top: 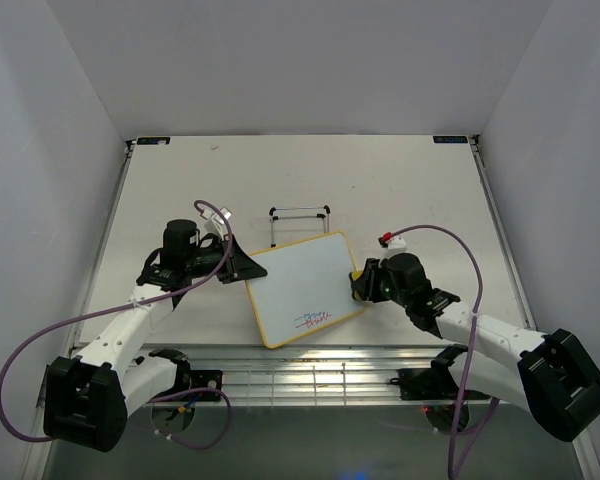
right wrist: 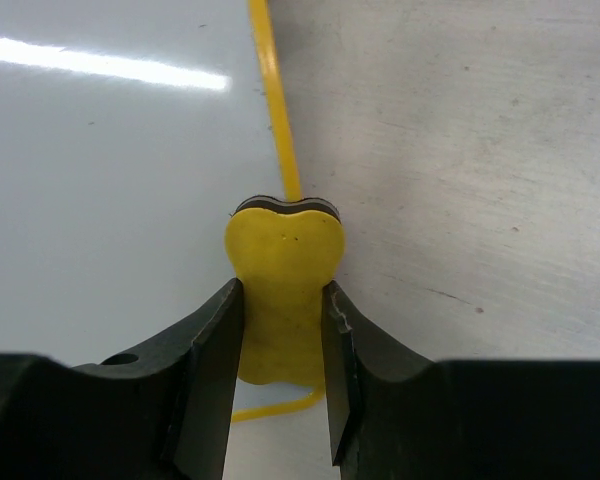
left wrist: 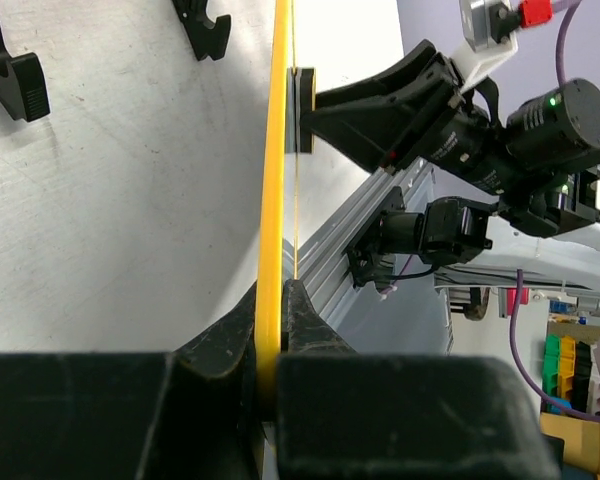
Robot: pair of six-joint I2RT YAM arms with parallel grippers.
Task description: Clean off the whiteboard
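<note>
The whiteboard (top: 302,287), white with a thin yellow rim, lies tilted at the table's middle front, with red and blue scribbles (top: 314,319) near its front edge. My left gripper (top: 242,265) is shut on the board's left rim; in the left wrist view the yellow rim (left wrist: 273,180) runs edge-on between my fingers (left wrist: 272,330). My right gripper (top: 361,283) is shut on the yellow eraser block (right wrist: 283,290), which sits over the board's right rim (right wrist: 276,120). The eraser also shows in the left wrist view (left wrist: 302,110).
A thin silver stand with black corners rests on the table just behind the board. An aluminium rail (top: 310,372) runs along the table's front edge. White walls close in the left, right and back.
</note>
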